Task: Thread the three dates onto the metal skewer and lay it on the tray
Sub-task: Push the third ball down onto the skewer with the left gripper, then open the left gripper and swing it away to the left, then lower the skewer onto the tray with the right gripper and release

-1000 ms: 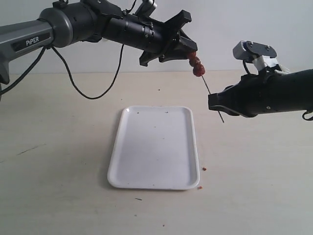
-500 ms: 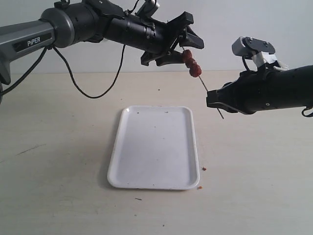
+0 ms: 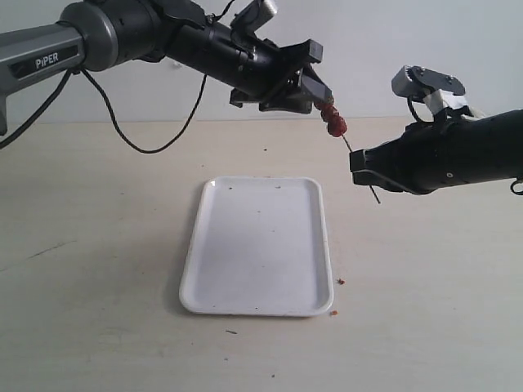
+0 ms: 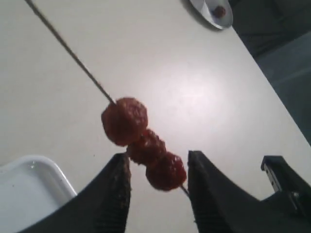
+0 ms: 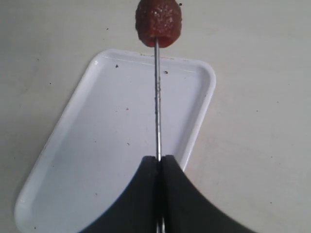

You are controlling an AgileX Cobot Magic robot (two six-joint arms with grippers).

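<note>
The three dates [image 3: 333, 121] sit in a row near the upper end of the metal skewer [image 3: 359, 167], which slants in the air beyond the tray's far right corner. My right gripper [image 3: 361, 175] is shut on the skewer's lower part [image 5: 157, 116], with the nearest date [image 5: 159, 20] straight ahead. My left gripper [image 3: 322, 91] is at the skewer's top. In the left wrist view its jaws stand apart on both sides of the end date [image 4: 166, 171], with a gap beside it. The white tray [image 3: 261, 245] lies flat below, holding only specks.
Small red-brown crumbs [image 3: 341, 282] lie on the table off the tray's near right corner. A small white dish [image 4: 214, 10] with one dark red piece in it stands farther off near the table's edge. A black cable [image 3: 131, 139] hangs from the left arm.
The left gripper opened slightly wider, and is now closing around the end date. It dipped slightly, while the right arm hardly moved.
</note>
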